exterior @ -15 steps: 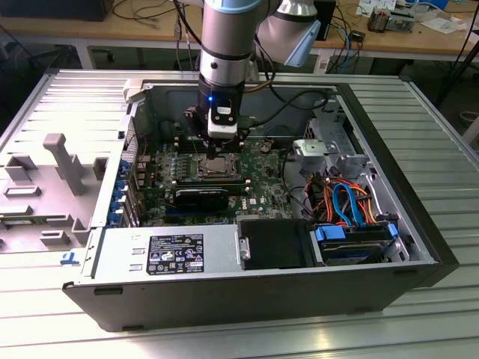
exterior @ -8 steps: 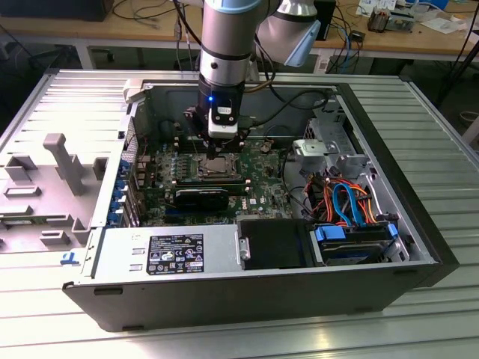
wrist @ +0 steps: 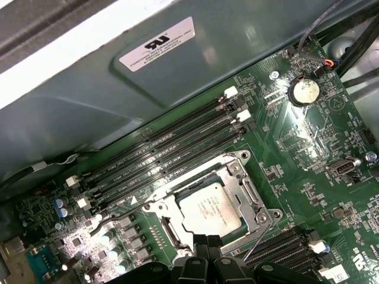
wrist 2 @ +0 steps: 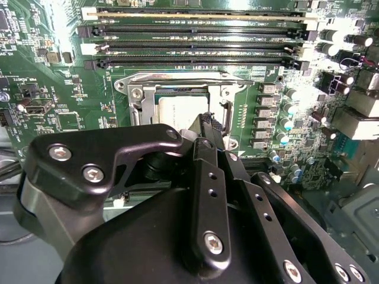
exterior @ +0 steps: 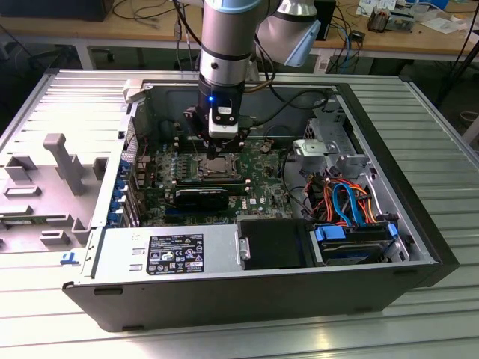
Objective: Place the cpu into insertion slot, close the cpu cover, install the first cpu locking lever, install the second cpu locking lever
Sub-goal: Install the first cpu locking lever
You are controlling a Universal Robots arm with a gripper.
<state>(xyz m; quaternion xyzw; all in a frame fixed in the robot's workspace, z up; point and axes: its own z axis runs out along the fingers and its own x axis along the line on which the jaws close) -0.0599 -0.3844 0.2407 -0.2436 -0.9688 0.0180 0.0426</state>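
So, the open black-and-grey computer case (exterior: 419, 247) is laid flat on the ribbed metal surface (exterior: 434, 112), with the green circuit board (exterior: 262, 194) exposed inside. The black gripper (exterior: 223, 146) is lowered onto the far middle of the board, right over the square silver-rimmed insertion slot (exterior: 200, 167).

The small flat square silver-grey cpu (wrist: 210, 208) is seated in that slot. The thin silver metal cpu cover (wrist: 189, 182) seems to be laid down flat around it, so the chip top is seen through the cover's window. A thin silver wire lever (wrist: 259, 238) is seen running slantwise off one corner of the cover, ending close to the gripper (wrist: 206, 241).

The fingertips look drawn together, with nothing gripped between them as far as can be made out, and they're parked just beside the cpu's edge (wrist 2: 177, 109). The long black memory slots (wrist: 172, 148) are lined up on the chip's other side.
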